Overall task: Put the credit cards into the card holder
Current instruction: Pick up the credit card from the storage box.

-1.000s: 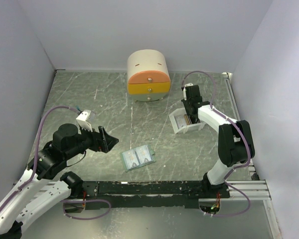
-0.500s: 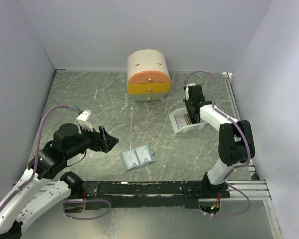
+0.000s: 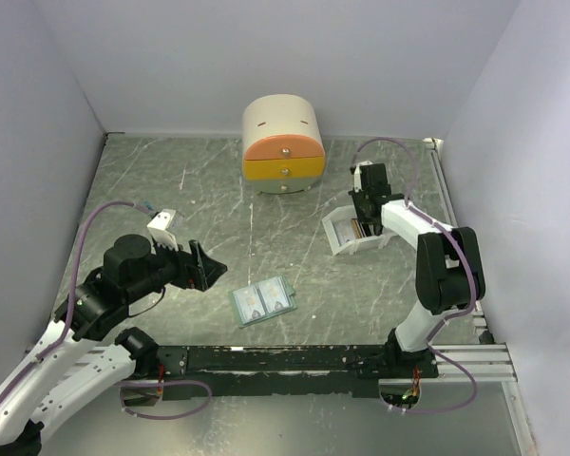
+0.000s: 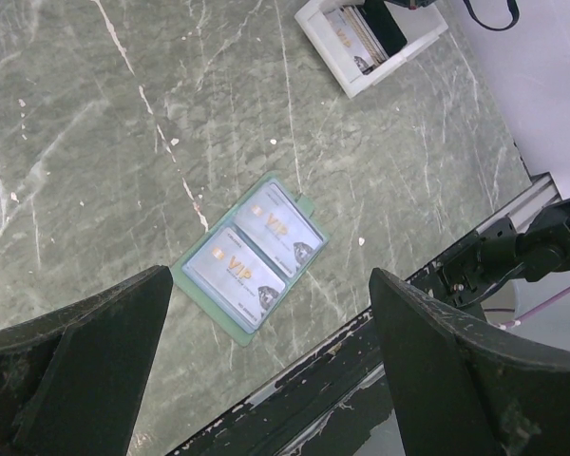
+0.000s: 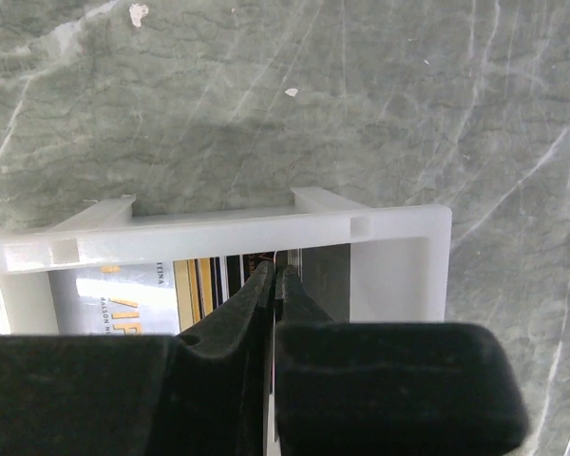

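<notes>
The card holder (image 3: pixel 263 301) (image 4: pixel 250 261) lies open and flat near the table's front edge, a pale VIP card under each of its two clear pockets. More credit cards (image 5: pixel 123 299) (image 4: pixel 353 38) stand on edge in the white tray (image 3: pixel 340 244) (image 5: pixel 218 236). My right gripper (image 3: pixel 364 226) (image 5: pixel 277 271) reaches down into that tray among the cards. It is shut, with the thin pale edge of one card between its tips. My left gripper (image 3: pixel 204 266) (image 4: pixel 271 275) hovers wide open left of and above the card holder, holding nothing.
A round cream-and-orange drawer box (image 3: pixel 283 142) stands at the back centre. The black base rail (image 3: pixel 285 359) (image 4: pixel 361 380) runs along the near edge just below the card holder. Pale walls enclose the table on three sides.
My right wrist has stayed over the tray, still down among the cards. The left arm and the card holder have not moved.
</notes>
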